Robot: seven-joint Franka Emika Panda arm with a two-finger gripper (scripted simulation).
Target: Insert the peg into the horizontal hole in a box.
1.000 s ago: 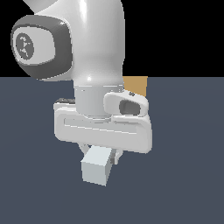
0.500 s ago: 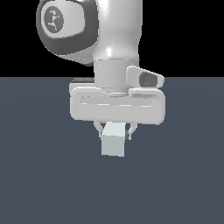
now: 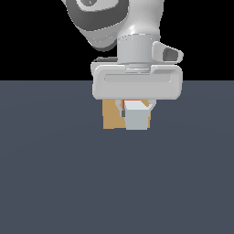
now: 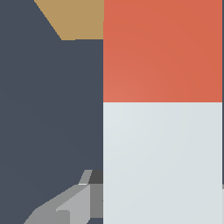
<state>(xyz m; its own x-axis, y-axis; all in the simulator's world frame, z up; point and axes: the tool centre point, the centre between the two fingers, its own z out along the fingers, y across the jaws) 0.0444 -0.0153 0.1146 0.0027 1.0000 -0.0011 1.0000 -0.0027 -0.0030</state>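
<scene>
Peg (image 3: pixel 136 116) is pinched in the gripper (image 3: pixel 135 108), pale end face toward the exterior cam, orange-red part (image 4: pixel 162 50) on the far side pointing at the box (image 3: pixel 113 115). Box sits right behind the peg, offset to the exterior view's left, only its tan left portion visible past the hand; hole not visible, so can't tell alignment or contact. Dark grey floor (image 3: pixel 55 173) is open all round; in wrist view a box corner (image 4: pixel 72 19) shows beside the orange end's edge.
</scene>
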